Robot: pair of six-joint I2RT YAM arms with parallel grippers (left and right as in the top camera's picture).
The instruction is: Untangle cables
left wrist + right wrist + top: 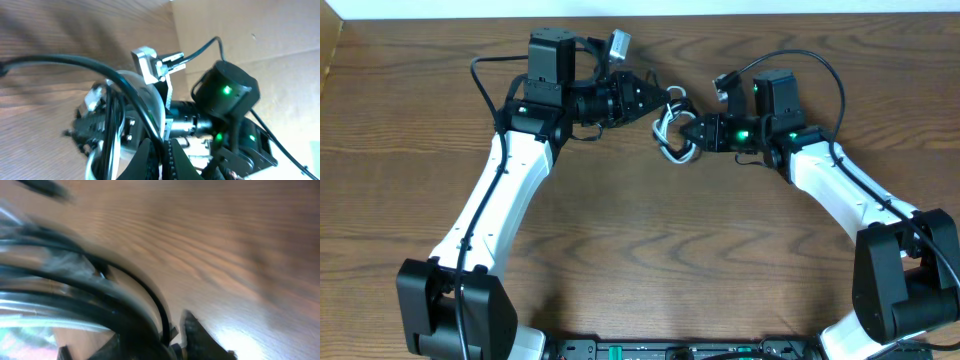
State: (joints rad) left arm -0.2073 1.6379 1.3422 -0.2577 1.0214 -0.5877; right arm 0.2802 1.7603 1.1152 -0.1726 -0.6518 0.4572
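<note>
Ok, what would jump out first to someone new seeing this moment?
The left tool and right tool meeting tip to tip at the far middle of the wooden table, a small tangle of black and white cables caught between them. The right wrist view is blurred, filled with cable loops.

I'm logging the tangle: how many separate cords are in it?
2. The white cable forms the pale loops; the black cable arcs through those same loops. Blur may hide further strands.

Overhead looks straight down on table (650, 230); wrist views close-up, all share cables (670, 130).
</note>
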